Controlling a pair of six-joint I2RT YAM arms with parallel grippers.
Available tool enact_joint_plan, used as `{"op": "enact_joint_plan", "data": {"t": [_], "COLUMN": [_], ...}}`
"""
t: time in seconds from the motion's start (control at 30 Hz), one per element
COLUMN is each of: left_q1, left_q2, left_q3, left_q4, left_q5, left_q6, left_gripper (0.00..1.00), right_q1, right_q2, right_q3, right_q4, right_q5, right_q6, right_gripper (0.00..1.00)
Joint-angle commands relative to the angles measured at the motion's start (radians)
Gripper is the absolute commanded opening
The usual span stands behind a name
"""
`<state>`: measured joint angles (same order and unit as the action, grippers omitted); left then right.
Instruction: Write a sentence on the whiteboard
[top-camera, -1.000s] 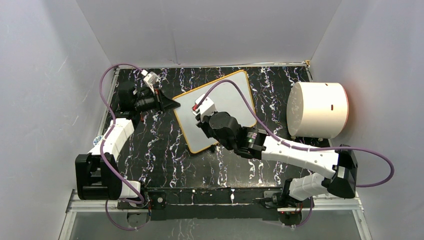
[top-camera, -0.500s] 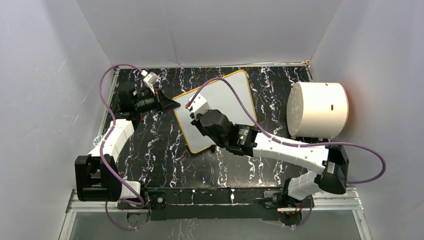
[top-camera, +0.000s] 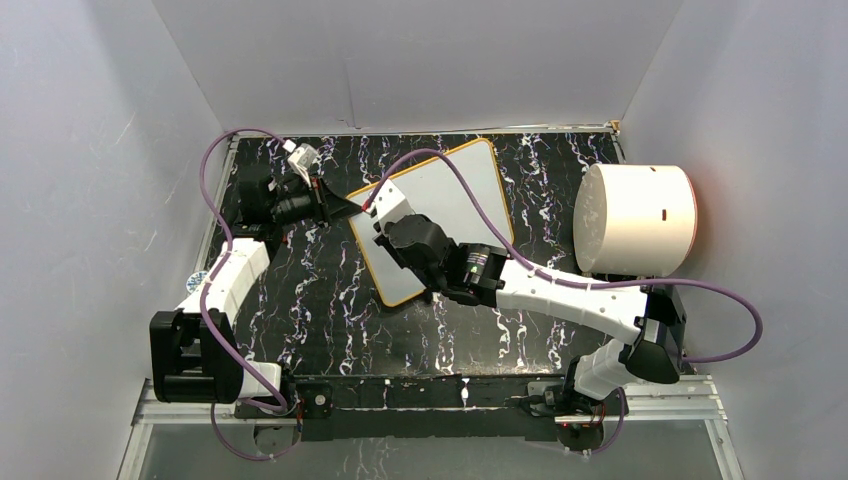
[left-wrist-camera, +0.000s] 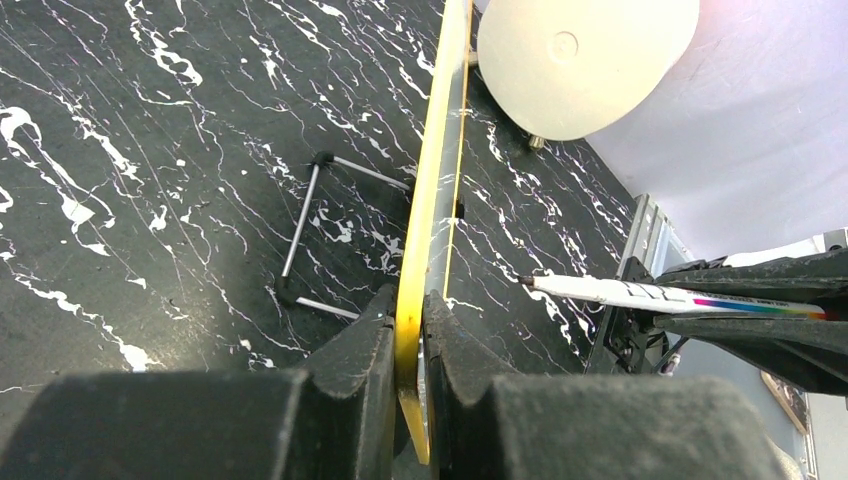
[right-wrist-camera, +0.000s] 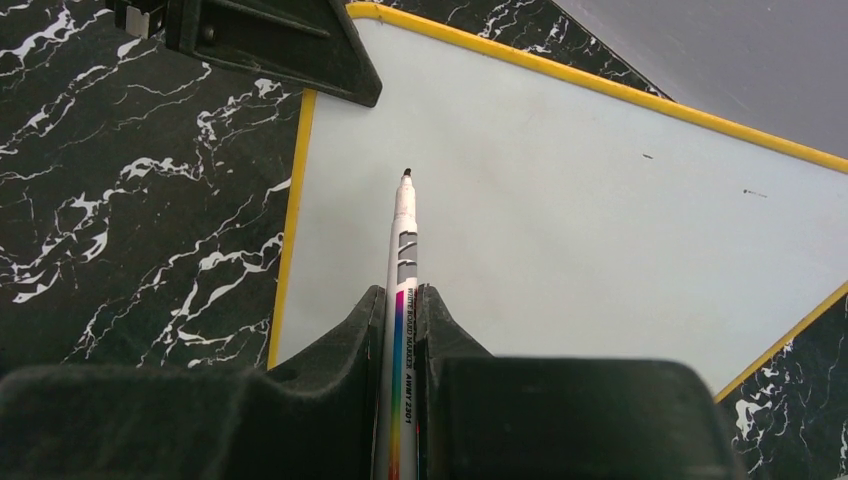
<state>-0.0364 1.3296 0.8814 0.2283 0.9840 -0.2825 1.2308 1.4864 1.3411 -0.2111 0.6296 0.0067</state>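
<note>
The whiteboard, white with a yellow rim, is held tilted over the black marble table; its face is blank apart from tiny specks. My left gripper is shut on the board's upper-left corner, and the yellow rim runs edge-on between its jaws. My right gripper hovers over the board's left part, shut on a white rainbow-striped marker. The marker's dark tip points at the board near the left gripper's fingers. In the left wrist view the marker tip stands slightly off the surface.
A big white cylinder stands at the right of the table, also seen as the cylinder beyond the board. A thin metal wire stand lies on the table behind the board. White walls close in the table on three sides.
My right arm has carried the marker up and to the left across the board, toward the corner the left gripper holds. The left gripper and the board have stayed put.
</note>
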Motion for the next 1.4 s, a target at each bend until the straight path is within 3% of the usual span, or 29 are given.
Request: {"op": "enact_joint_plan", "data": {"t": [0.0,0.77,1.37], "left_q1": [-0.026,-0.074,-0.074], "left_q2": [-0.010,0.018,0.026], "left_q3": [-0.015,-0.010,-0.006], "left_q4": [0.010,0.006,-0.007], "left_q5": [-0.075,-0.055,-0.060], "left_q6": [-0.007,0.017,0.027], "left_gripper": [0.00,0.00,0.00], "right_q1": [0.005,0.005,0.002], "right_q2": [-0.008,-0.095,-0.019], "right_q3": [0.040,-0.050,0.010], "right_q4": [0.014,0.043,0.058], "right_q5": [0.051,0.035,0.007], "right_q6": [0.009,0.001,-0.043], "right_gripper": [0.00,0.00,0.00]}}
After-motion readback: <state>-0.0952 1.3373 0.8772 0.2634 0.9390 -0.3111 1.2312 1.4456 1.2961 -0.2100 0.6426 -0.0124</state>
